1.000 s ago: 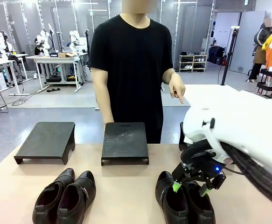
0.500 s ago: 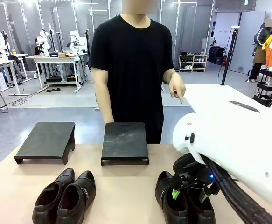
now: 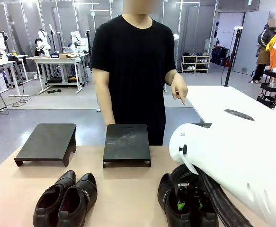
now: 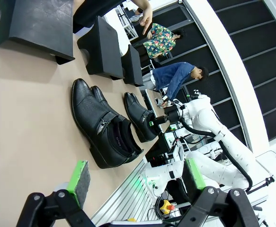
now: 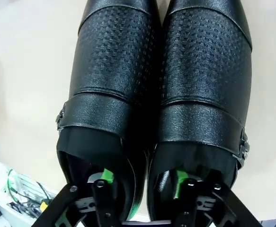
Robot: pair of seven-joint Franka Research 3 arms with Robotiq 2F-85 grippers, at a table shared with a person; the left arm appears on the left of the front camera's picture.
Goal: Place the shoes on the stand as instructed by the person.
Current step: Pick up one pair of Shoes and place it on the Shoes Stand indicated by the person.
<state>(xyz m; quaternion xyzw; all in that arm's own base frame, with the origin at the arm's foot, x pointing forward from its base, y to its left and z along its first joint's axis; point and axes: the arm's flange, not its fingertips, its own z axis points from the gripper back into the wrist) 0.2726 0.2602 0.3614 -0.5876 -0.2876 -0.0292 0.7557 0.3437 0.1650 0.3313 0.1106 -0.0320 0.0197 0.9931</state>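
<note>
Squarely astride the inner collars of the right-hand pair

Front view. Finds the right jaws sunk into the right-hand pair of shoes at the near right of the table, green pads just showing under the white right arm. Leaves the left-hand pair alone at the near left, toes toward two black stands. Catches the person's hand pointing down toward the far right.

Left wrist view. Holds the left jaws spread wide and empty, well short of the left-hand pair. Places the right-hand pair farther off, under the other arm. Makes the right arm plainly the farther one.

Right wrist view. Looks straight down the pair's long axis: shoes touching side by side, toes away from the wrist, openings nearest. Sets one finger in each opening, the two adjoining inner walls between them. Reads as jaws partway closed; cannot tell whether the pinch has bitten yet. Probably calls for a squeeze across that axis, then a lift toward the pointed-at side.
</note>
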